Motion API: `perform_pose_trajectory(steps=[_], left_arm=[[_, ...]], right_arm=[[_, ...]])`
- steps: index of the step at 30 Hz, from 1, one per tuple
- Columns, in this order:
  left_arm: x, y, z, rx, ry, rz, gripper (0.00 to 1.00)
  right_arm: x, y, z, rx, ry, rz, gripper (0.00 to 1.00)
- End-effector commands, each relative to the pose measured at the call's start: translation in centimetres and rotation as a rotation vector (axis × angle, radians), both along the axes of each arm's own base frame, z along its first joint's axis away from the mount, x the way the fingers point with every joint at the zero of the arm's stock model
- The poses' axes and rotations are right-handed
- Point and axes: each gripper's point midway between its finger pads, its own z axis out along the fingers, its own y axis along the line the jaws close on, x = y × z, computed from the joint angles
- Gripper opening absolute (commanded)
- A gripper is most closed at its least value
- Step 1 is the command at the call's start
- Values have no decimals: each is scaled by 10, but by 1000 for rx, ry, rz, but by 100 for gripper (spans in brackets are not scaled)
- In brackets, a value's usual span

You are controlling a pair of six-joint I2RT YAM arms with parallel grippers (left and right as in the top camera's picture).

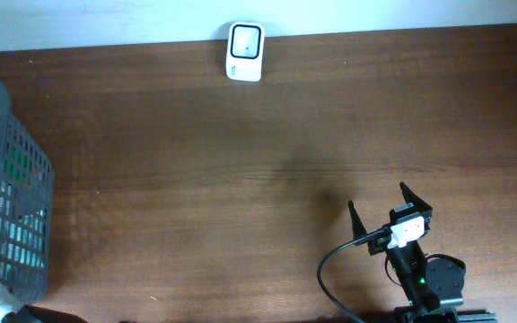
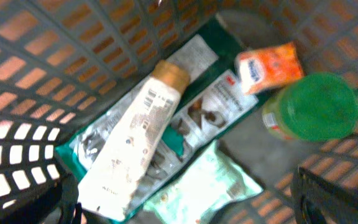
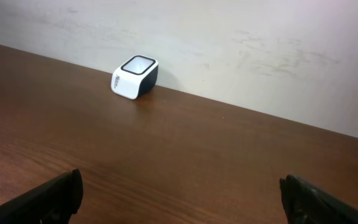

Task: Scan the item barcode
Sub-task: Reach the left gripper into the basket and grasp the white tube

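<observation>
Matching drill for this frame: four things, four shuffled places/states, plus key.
1. white box scanner with dark window
2. green-lidded jar
3. cream plastic tube with tan cap
4. right gripper

A. lying across a dark green pouch
B. open, over the brown wooden table
C. far edge, by the white wall
D. beside the orange packet

Pairs: 1-C, 2-D, 3-A, 4-B

On the table (image 1: 240,170), scanner (image 1: 244,52) at far edge, basket (image 1: 16,215) at left.

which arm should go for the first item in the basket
Left. The left gripper, open, hangs right over the basket contents, with the tube just below. The right gripper is open too, but sits far across the table, facing the scanner.
</observation>
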Motion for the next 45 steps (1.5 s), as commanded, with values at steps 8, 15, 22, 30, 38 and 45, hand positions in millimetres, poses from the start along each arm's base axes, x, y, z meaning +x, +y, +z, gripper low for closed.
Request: perform_pose_trajectory(steps=[8, 15, 22, 30, 38, 45], left_arm=[[-23, 34, -68, -26, 150, -38, 93], [-41, 46, -114, -71, 331, -27, 86], [-49, 50, -153, -120, 428, -13, 68], [-53, 49, -188, -174, 478, -16, 16], [-19, 56, -116, -122, 445, -60, 0], [58, 25, 46, 191, 176, -166, 0]], right_arm=[[-1, 2, -1, 4, -2, 8, 98], [-1, 2, -1, 4, -2, 8, 98], [-1, 2, -1, 4, -2, 8, 98], [-1, 2, -1, 4, -2, 8, 98], [-1, 2, -1, 4, -2, 8, 98], [-1, 2, -1, 4, -2, 8, 98]])
